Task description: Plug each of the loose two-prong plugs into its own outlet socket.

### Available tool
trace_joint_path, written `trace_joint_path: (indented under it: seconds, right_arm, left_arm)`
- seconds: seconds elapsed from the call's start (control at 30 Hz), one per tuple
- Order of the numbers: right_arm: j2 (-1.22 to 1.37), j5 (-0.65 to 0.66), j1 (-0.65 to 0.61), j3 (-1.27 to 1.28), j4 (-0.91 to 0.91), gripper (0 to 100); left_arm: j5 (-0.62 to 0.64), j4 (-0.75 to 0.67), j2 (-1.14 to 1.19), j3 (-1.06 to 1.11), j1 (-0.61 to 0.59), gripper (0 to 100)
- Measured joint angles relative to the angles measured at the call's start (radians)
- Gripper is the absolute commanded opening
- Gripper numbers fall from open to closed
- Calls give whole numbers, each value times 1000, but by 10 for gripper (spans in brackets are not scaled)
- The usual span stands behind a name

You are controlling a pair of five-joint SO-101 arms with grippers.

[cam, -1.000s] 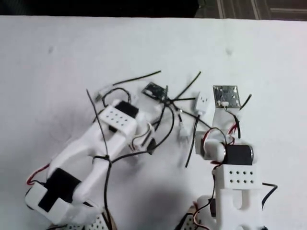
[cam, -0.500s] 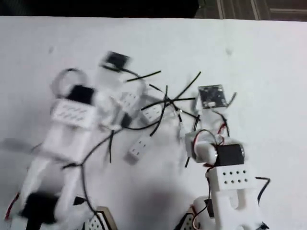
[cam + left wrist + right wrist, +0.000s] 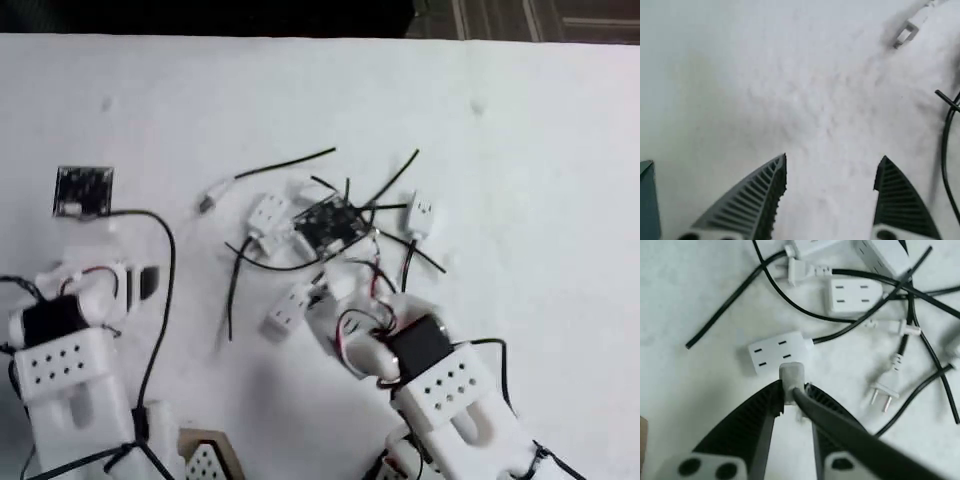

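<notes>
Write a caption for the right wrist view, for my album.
Right end effector holds a plug at the edge of a white outlet block.

Bright, even light, soft shadows
White table (image 3: 520, 150) washed pale – one faint grey shadow across its near side – dark beyond its far edge.

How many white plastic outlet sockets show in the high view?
3 sockets: one left of the black cable tangle, one right, one beside the right arm. Others may hide beneath it.
</notes>
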Motion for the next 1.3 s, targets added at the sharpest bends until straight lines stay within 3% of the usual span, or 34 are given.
trace_joint_path:
  seconds: [0.4, 0.83, 1.3]
  right_arm:
    - [0, 81, -167, 160, -256, 17]
    - [279, 84, -173, 127, -341, 17]
    - [295, 84, -124, 121, -394, 17]
  left_arm:
    - [-29, -164, -23, 241, -34, 278]
    - [-29, -166, -23, 256, -34, 278]
    - [-29, -166, -23, 256, -34, 278]
